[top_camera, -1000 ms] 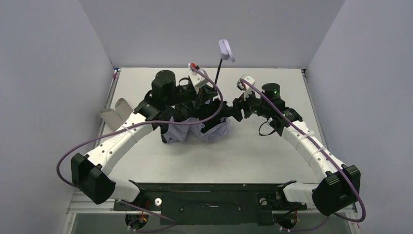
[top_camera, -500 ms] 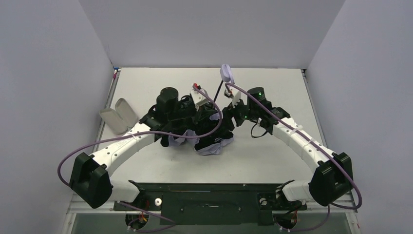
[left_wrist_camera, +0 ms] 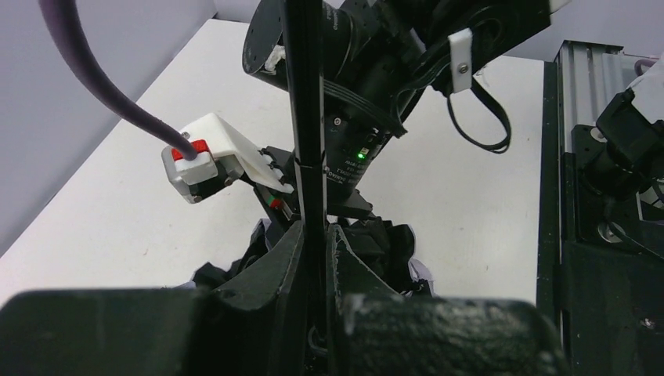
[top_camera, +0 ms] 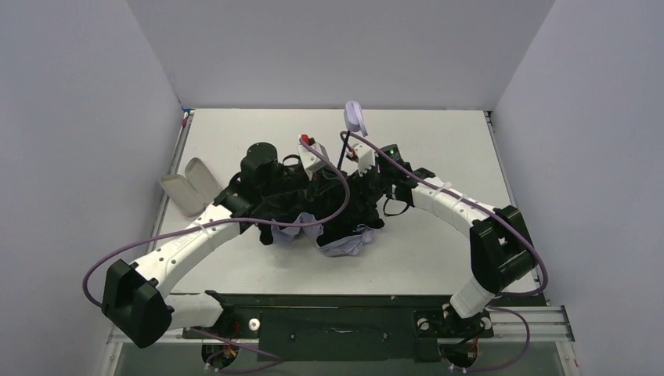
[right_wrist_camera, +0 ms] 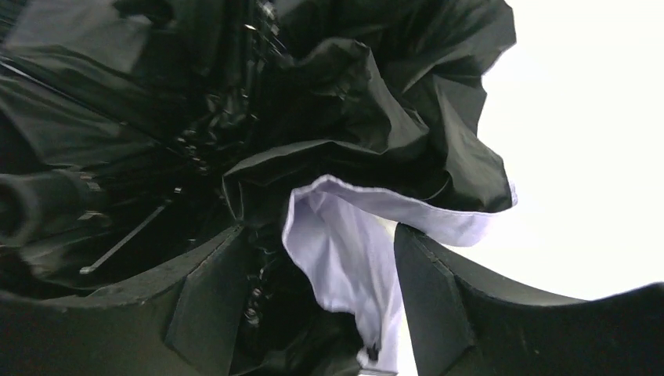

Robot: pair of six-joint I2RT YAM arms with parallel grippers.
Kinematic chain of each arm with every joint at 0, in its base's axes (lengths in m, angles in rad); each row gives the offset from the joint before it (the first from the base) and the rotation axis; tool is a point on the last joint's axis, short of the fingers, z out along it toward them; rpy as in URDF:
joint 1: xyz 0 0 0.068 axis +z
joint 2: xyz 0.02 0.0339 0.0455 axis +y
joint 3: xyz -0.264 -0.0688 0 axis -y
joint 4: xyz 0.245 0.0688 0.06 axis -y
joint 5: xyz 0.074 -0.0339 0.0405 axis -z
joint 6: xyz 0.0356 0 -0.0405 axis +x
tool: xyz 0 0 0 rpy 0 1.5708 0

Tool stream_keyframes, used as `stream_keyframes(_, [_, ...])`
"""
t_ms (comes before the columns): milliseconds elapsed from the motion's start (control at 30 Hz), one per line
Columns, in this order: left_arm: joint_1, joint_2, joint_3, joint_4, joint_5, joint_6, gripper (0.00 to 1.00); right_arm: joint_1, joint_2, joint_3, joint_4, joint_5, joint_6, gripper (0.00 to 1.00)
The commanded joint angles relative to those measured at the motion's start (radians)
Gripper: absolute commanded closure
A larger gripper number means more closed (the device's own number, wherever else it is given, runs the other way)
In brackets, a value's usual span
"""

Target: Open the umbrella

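Since the earlier frame the right arm has swung in toward the middle of the white surface (top_camera: 235,133), and the umbrella's raised end has tipped lower and leftward. Nearest the bases, the compact folding umbrella (top_camera: 344,243), pale lilac-white fabric with a black inner side, lies crumpled at mid-surface with its canopy unspread. Just behind, the right tool (right_wrist_camera: 325,290) stands wide, its fingers either side of a hanging lilac fold without pinching it, apparently set there to push the canopy's ribs outward. Beside it the left tool (left_wrist_camera: 315,243) is clamped narrow on the thin black shaft (left_wrist_camera: 305,117), probably to steady it while the other works. Farther back the shaft rises to the small flat lilac handle (top_camera: 354,117). A pale pink-beige oblong capsule case (top_camera: 188,186) lies well apart at the left edge.
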Motion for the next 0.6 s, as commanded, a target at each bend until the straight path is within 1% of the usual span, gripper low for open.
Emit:
stream_keyframes(0, [0.008, -0.085, 0.037, 0.048, 0.025, -0.014, 1.00, -0.052, -0.018, 0.017, -0.019, 0.049, -0.042, 0.38])
stream_keyframes(100, [0.024, -0.106, 0.038, 0.036, 0.030, -0.013, 1.00, -0.102, -0.037, -0.009, -0.063, 0.072, -0.136, 0.38])
stream_keyframes(233, [0.045, -0.110, 0.043, 0.036, 0.051, -0.014, 1.00, -0.155, -0.039, -0.020, -0.174, 0.128, -0.259, 0.41])
stream_keyframes(333, [0.052, -0.098, 0.049, 0.026, 0.073, -0.003, 1.00, -0.206, -0.043, 0.003, -0.229, 0.142, -0.303, 0.41])
stream_keyframes(367, [0.053, -0.094, 0.049, 0.025, 0.078, -0.001, 1.00, -0.215, -0.054, 0.013, -0.254, 0.122, -0.312, 0.41])
stream_keyframes(433, [0.052, -0.080, 0.045, 0.026, 0.091, 0.004, 1.00, -0.239, -0.094, 0.035, -0.266, 0.020, -0.308, 0.39])
stream_keyframes(500, [0.052, -0.062, 0.041, 0.040, 0.094, -0.003, 1.00, -0.244, -0.143, 0.044, -0.255, -0.123, -0.297, 0.37])
stream_keyframes(567, [0.048, -0.041, 0.044, 0.060, 0.086, -0.016, 1.00, -0.227, -0.194, 0.045, -0.225, -0.188, -0.268, 0.35])
